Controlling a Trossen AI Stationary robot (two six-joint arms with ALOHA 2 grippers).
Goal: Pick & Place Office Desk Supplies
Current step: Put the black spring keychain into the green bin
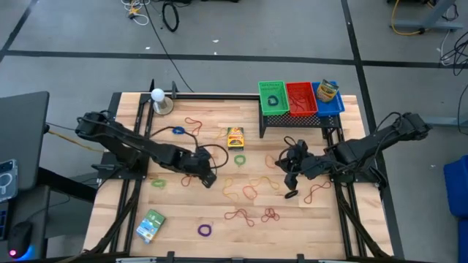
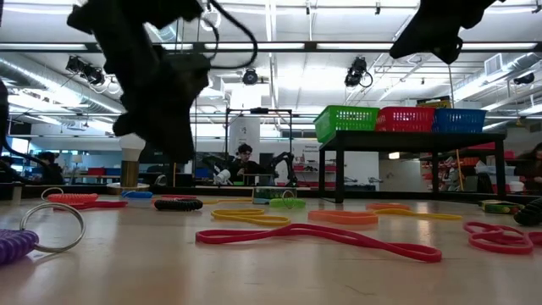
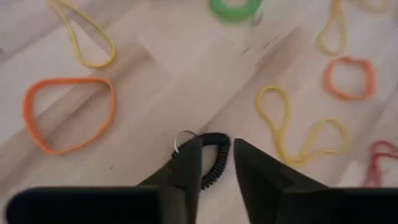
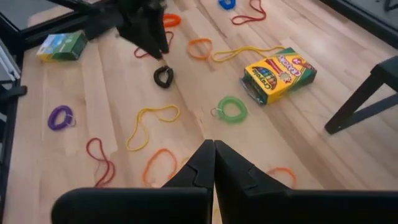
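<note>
A black coil ring (image 3: 214,160) with a small metal loop lies flat on the table; it also shows in the right wrist view (image 4: 163,76). My left gripper (image 1: 208,179) hangs just above it, open, pointing steeply down, with one finger to either side of the coil (image 3: 217,165). My right gripper (image 4: 213,155) is shut on nothing, held above the table right of centre (image 1: 290,175). Loose rubber bands lie all around, among them an orange one (image 3: 68,112) and a yellow one (image 3: 298,127). A yellow crayon box (image 4: 278,71) and a green coil ring (image 4: 231,109) lie between the arms.
A black stand at the back right carries a green (image 1: 272,96), a red (image 1: 300,97) and a blue basket (image 1: 333,106); a yellow bottle (image 1: 327,90) stands in the blue one. A green-blue packet (image 1: 151,225) and a purple coil (image 1: 205,230) lie near the front. A white ball (image 1: 159,95) stands at the back left.
</note>
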